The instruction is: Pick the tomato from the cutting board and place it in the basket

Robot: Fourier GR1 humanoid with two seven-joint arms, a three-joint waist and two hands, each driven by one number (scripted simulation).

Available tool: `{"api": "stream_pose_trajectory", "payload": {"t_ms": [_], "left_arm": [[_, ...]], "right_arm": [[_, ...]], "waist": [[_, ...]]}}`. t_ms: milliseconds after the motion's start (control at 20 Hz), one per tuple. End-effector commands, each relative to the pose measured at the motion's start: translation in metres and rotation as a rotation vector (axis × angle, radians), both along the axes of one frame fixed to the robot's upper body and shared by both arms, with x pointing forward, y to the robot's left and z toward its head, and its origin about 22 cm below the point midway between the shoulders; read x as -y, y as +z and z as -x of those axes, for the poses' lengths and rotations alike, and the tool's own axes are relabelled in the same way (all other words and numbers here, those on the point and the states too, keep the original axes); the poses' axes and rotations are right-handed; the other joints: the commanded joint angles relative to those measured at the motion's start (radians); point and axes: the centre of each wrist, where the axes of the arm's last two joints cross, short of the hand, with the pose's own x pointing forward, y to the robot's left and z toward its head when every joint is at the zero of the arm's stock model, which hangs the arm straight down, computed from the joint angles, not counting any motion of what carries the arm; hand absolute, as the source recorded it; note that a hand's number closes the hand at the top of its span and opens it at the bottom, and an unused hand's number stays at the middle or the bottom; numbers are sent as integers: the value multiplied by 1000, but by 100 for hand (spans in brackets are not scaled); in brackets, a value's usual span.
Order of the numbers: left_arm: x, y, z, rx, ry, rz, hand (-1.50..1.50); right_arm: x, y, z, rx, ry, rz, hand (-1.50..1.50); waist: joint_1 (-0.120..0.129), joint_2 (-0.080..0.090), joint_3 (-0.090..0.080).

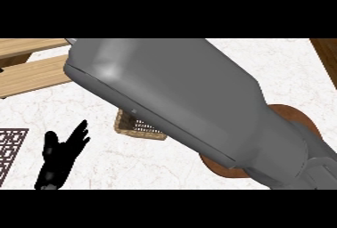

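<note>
**A:** Where is the left hand found, and how are its fingers held?

**B:** The left hand (58,156) is seen at the lower left of the frame. Its fingers are straight, spread and pointing upward, and nothing is held in it.

**A:** What is met around it?

**B:** The white marbled counter (112,167) is seen under it. A dark lattice (10,149) is cut off by the left edge. Right of the hand, just left of centre, one corner of the woven basket (135,127) is shown. The rest of it is covered by the right forearm (197,102).

**A:** Can the right hand be judged?

**B:** It is not shown. The grey forearm is laid from the lower right to the upper left and most of the frame is filled by it.

**A:** And the tomato?

**B:** It cannot be seen. Only two brown slivers of the round cutting board (294,116) are exposed, at the right and under the forearm. Whether the tomato is on the board or elsewhere cannot be told.

**A:** Farther out?

**B:** Pale wooden planks (33,75) are seen at the upper left.
</note>
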Motion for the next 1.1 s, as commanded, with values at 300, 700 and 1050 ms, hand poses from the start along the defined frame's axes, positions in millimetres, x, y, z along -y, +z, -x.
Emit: {"api": "stream_pose_trajectory", "payload": {"t_ms": [300, 700, 1050], "left_arm": [[-6, -15, 6, -75, 25, 9, 0], [-1, -10, 2, -55, 16, 15, 0], [-9, -24, 12, -60, 60, 6, 0]], "right_arm": [[6, -11, -14, -160, -105, -342, 150], [8, -51, -27, -178, -110, -354, 150], [10, -94, -38, -262, -249, -111, 150]], "waist": [[-18, 16, -5], [-19, 13, -4], [-53, 6, -4]]}}
